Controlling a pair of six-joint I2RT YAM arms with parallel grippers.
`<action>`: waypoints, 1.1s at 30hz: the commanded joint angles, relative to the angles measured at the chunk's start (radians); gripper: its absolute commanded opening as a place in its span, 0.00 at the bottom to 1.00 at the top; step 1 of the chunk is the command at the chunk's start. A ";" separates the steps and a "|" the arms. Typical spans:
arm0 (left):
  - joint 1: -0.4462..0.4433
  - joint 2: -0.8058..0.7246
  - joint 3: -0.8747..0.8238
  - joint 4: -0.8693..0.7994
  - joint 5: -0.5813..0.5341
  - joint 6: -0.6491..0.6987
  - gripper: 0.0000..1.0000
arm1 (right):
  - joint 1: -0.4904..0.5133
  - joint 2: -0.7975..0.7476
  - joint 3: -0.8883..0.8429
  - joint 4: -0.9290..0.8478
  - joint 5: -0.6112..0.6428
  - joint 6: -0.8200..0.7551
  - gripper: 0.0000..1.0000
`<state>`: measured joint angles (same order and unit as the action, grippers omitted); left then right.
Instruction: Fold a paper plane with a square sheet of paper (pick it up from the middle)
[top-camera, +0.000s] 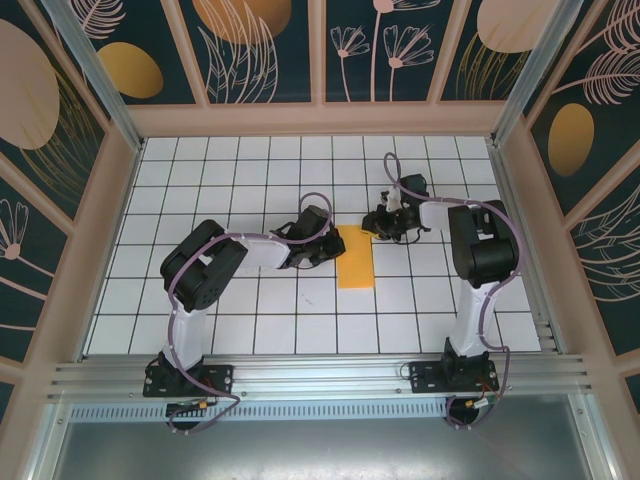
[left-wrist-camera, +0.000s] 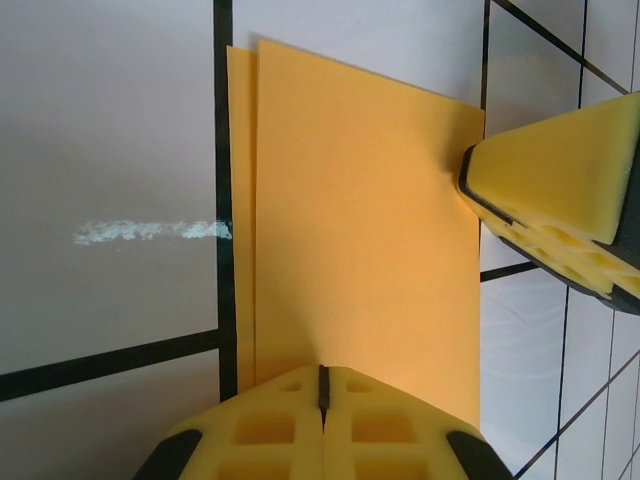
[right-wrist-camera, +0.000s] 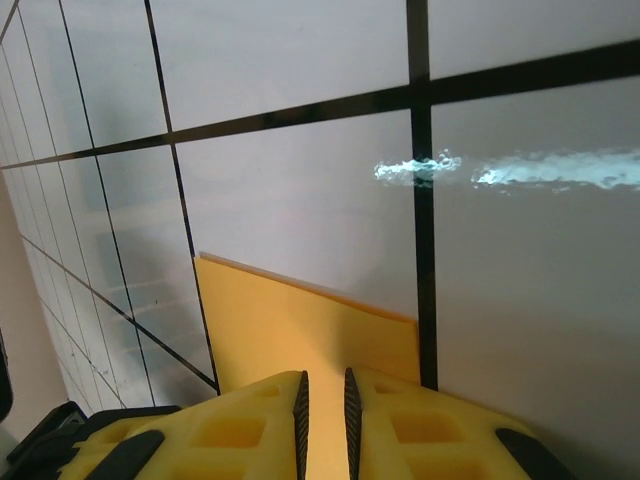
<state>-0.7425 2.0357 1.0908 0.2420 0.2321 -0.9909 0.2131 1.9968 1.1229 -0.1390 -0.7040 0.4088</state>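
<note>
The square sheet of paper (top-camera: 355, 258) lies flat on the white grid table, folded in half into an upright orange-yellow rectangle. In the left wrist view the paper (left-wrist-camera: 360, 220) shows two layers, the lower one peeking out along one long side. My left gripper (top-camera: 330, 243) is shut, and its tips (left-wrist-camera: 322, 372) pinch the paper near its left edge. My right gripper (top-camera: 372, 225) sits at the paper's far right corner. Its jaws (right-wrist-camera: 323, 385) stand a narrow gap apart over the paper (right-wrist-camera: 300, 330). Its yellow fingers (left-wrist-camera: 560, 210) also reach into the left wrist view.
The white tiled table (top-camera: 250, 180) is boxed in by patterned walls (top-camera: 270, 50) and frame posts. A metal rail (top-camera: 320, 375) runs along the near edge by the arm bases. A pale scuff mark (right-wrist-camera: 500, 170) lies on the tiles beyond the paper.
</note>
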 joint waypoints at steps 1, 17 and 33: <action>-0.003 0.055 -0.013 -0.122 -0.017 0.028 0.00 | 0.002 0.035 0.011 -0.018 0.063 -0.018 0.22; -0.004 0.047 -0.019 -0.114 -0.016 0.028 0.00 | 0.015 -0.187 -0.139 0.013 -0.071 0.018 0.20; -0.003 0.049 -0.014 -0.110 -0.013 0.027 0.00 | 0.033 -0.233 -0.270 0.017 -0.010 -0.002 0.21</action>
<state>-0.7425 2.0357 1.0924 0.2409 0.2321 -0.9878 0.2398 1.8107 0.8516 -0.1024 -0.7361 0.4244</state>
